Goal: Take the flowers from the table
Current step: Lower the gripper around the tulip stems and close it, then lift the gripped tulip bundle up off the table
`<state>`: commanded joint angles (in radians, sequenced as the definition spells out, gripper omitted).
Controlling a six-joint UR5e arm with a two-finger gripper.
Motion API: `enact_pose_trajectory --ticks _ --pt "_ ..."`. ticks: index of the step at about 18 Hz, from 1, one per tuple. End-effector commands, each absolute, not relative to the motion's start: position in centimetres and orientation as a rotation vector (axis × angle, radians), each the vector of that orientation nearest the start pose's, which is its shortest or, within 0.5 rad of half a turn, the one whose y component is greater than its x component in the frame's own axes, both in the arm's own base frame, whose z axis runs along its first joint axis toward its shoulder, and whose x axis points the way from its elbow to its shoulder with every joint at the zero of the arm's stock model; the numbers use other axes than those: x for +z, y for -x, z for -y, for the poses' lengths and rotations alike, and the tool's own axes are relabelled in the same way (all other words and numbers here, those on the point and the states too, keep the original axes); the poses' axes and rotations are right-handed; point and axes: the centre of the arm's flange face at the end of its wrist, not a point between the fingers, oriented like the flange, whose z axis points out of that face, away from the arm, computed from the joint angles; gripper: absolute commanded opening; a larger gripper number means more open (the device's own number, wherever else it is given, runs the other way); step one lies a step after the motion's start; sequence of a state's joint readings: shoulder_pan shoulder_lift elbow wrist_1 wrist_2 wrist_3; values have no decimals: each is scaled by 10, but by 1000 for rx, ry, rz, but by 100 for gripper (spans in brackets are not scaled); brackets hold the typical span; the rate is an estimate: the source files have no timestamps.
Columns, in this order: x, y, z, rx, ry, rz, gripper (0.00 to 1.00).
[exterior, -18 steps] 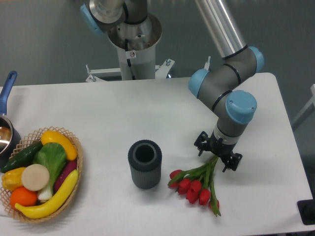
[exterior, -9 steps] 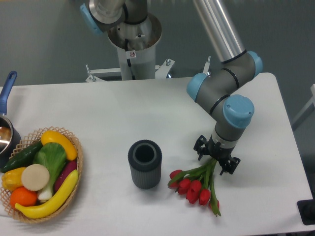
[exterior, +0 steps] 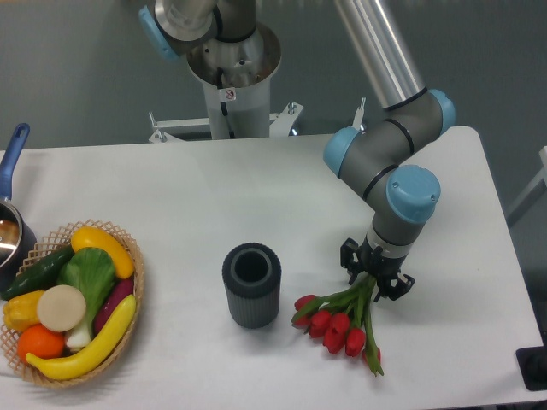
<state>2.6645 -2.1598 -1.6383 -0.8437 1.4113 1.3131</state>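
Right now the gripper (exterior: 377, 280) sits over the tulips' (exterior: 340, 319) stem end, fingers narrow, straddling the stems; grip unconfirmed. Bunch lies on the desk (exterior: 256, 188), blooms near-left of the fingers.

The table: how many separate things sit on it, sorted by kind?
Bunch of red tulips: 1
Dark ribbed cylinder vase: 1
Wicker basket of fruit and vegetables: 1
Pot with blue handle, at the left edge: 1
Total: 4, on the white table. The gripper is over the tulip stems.
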Motion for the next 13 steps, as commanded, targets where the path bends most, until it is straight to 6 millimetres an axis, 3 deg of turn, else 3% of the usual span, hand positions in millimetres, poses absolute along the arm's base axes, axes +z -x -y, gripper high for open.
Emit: enact_pose_trajectory --ticks 4,10,13 --pt "188 511 -432 19 2950 -322 26" --pt "193 513 -429 29 2944 -320 25" --pt "219 520 -425 89 2923 -313 25"
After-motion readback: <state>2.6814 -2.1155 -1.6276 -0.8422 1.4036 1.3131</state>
